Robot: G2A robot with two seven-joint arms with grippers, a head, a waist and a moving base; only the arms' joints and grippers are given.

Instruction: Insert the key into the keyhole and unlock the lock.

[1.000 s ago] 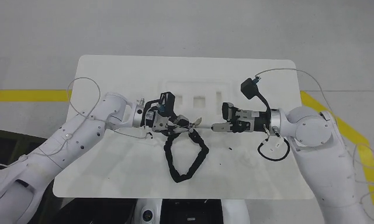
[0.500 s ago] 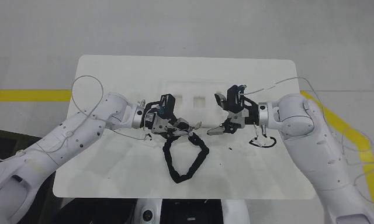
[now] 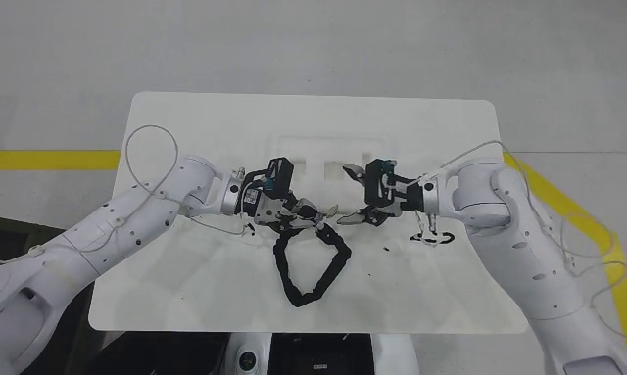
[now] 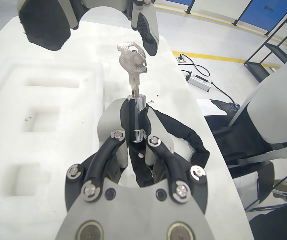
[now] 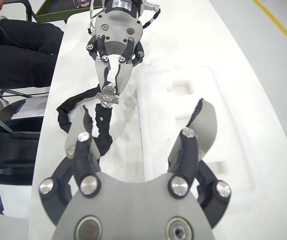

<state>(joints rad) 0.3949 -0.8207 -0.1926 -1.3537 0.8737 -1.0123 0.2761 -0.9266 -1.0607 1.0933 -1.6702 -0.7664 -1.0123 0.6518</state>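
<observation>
My left gripper (image 3: 302, 210) is shut on the chrome lock cylinder (image 4: 136, 118) of a black fabric-covered chain lock (image 3: 313, 267), held well above the table. A silver key (image 4: 133, 61) sticks out of the cylinder's keyhole, and a second key hangs against it on the same ring. My right gripper (image 3: 349, 195) faces the left one, open wide, one fingertip (image 4: 147, 33) close beside the key's head, the other (image 4: 44, 26) well off to the side. From the right wrist, the key (image 5: 107, 98) and cylinder (image 5: 109, 90) lie ahead of the open right gripper (image 5: 143, 116).
A white foam tray (image 3: 323, 155) with several rectangular pockets lies just behind the grippers on the white table (image 3: 196, 120). The chain's loop trails toward the table's front edge. A black cable loop (image 3: 436, 238) hangs from the right wrist.
The right arm has moved left toward the key and turned its wrist, and its fingers now stand spread by the key's head. The left gripper has kept still with the lock.
</observation>
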